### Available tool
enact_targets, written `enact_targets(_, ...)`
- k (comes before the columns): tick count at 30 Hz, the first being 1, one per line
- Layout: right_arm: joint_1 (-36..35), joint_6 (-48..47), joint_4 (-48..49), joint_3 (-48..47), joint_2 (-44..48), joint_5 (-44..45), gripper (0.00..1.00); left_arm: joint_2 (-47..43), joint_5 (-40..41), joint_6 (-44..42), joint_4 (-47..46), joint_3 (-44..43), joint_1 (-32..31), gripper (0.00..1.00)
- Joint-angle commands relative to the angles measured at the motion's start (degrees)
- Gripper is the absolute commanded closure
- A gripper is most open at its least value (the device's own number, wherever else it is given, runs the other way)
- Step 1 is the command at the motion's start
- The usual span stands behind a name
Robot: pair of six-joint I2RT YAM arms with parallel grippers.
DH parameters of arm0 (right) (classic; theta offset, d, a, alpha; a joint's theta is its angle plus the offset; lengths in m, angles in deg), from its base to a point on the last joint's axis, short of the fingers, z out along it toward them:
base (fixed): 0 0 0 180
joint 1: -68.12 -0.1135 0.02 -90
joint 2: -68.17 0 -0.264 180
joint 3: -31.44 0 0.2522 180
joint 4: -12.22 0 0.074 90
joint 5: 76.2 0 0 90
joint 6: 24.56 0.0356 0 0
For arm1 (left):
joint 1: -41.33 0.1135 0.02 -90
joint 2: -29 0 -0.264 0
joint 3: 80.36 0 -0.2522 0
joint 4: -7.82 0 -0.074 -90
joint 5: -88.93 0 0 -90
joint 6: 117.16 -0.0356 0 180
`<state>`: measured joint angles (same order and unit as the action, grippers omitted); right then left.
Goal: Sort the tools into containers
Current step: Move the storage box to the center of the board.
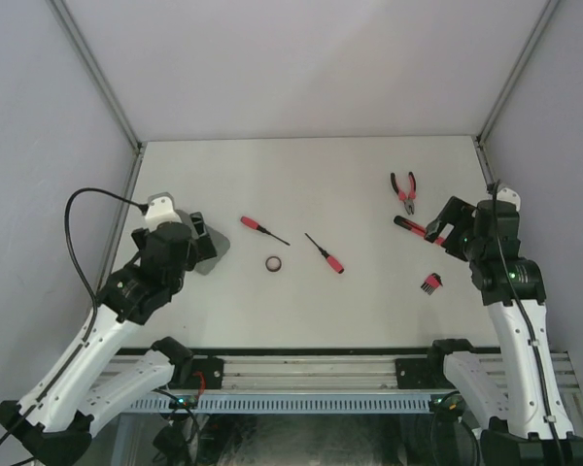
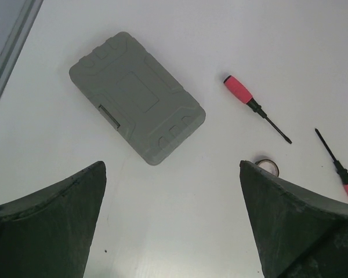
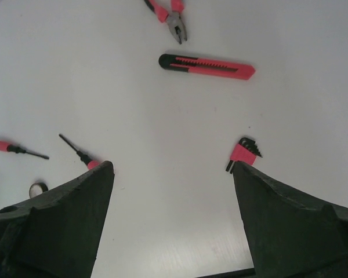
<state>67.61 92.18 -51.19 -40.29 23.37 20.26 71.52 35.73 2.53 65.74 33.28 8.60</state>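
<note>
While the grey case (image 1: 214, 258) lies shut, top view: left gripper (image 1: 196, 233) hovers over it; box cutter (image 1: 413, 227) well right of case, just beyond right gripper (image 1: 445, 229). Left wrist: fingers (image 2: 58, 220) spread wide, empty. Right wrist: fingers (image 3: 58, 226) spread, empty; yet to straddle cutter's middle squarely before closing.

From above, the left arm (image 1: 151, 272) covers most of the grey case (image 1: 217, 255) by the bench's (image 1: 301, 184) left edge. On the right wrist camera, the pliers (image 3: 175, 22) lose their handles off the top; one screwdriver (image 3: 75, 149) has its handle behind a jaw.
</note>
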Motion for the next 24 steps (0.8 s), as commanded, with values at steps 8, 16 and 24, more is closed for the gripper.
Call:
enact_targets(8,-6.1,-1.3,5.2,1.2,-9.2,-4.9,0.00,3.8,-15.3,8.5,-2.5,7.3,23.4,0.00)
enact_targets(16,-15.7,-1.0,10.5,1.1,-15.1,-4.9,0.00,6.0,-9.8,15.1,-8.1,11.7,27.3,0.00)
enact_targets(24,-20.0,-2.1,14.0,1.2,-19.8,-4.8,0.00,16.5,-7.3,16.3,-13.5,8.5,31.9,0.00)
